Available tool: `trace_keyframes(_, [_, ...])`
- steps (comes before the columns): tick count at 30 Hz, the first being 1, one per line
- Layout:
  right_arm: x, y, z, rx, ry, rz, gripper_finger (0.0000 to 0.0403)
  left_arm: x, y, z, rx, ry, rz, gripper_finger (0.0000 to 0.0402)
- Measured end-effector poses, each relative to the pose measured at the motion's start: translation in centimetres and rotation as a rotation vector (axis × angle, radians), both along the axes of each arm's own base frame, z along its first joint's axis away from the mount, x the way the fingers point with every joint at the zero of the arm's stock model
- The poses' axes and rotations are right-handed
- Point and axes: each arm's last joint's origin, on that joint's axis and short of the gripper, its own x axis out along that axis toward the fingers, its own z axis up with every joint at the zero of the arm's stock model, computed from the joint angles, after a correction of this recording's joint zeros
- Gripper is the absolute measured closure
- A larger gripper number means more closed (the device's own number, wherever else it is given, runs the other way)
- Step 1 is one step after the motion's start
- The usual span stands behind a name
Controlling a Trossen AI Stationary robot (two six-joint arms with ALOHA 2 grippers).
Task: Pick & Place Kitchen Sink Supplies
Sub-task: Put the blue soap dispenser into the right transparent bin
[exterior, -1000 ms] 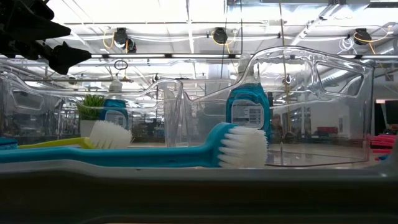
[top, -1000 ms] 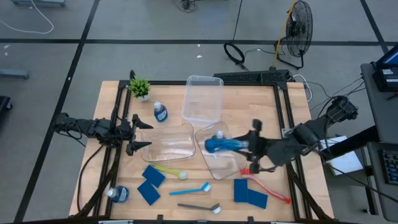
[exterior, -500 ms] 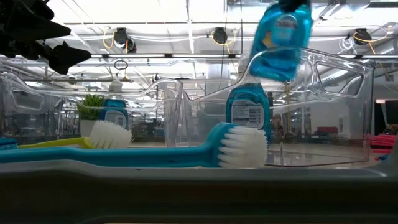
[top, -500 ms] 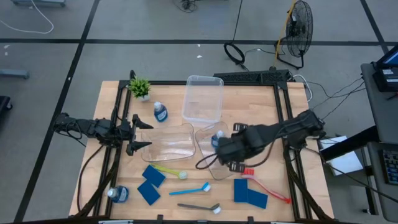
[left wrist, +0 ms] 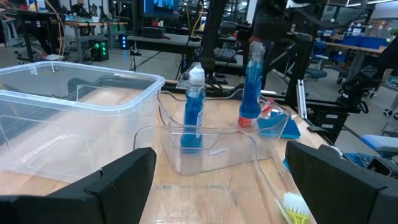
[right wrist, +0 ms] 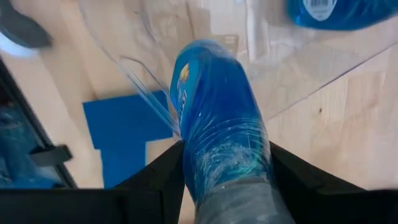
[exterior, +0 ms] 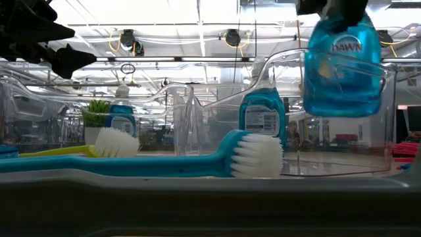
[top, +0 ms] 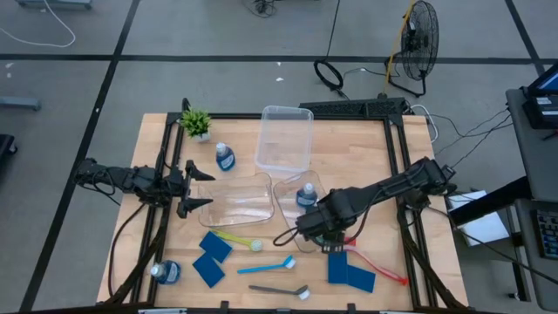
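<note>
While seen from above: right gripper (top: pixel 318 228) hangs over the tilted bin (top: pixel 292 187), beside a standing bottle (top: pixel 305 197); left gripper (top: pixel 199 185) waits at the table's left.
Low view: held bottle (exterior: pixel 342 66) hangs over the bin, above a brush (exterior: pixel 164 161).
Right wrist: fingers (right wrist: pixel 155 180) clamp that bottle.
Left wrist: fingers (left wrist: pixel 118 177) spread, empty.
</note>
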Motion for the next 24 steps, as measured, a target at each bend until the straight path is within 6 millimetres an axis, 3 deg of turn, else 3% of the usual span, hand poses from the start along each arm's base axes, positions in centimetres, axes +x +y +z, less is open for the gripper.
trace_keyframes(15, [-1.0,-0.5,-3.9,-0.077,0.140,0.024,0.0234,0.0,0.0,0.0,0.000,0.000,0.000,0.0041])
trace_keyframes(24, [-0.8,-0.4,-4.5,-0.067,0.117,0.024,0.0214,0.0,0.0,0.0,0.000,0.000,0.000,0.0041])
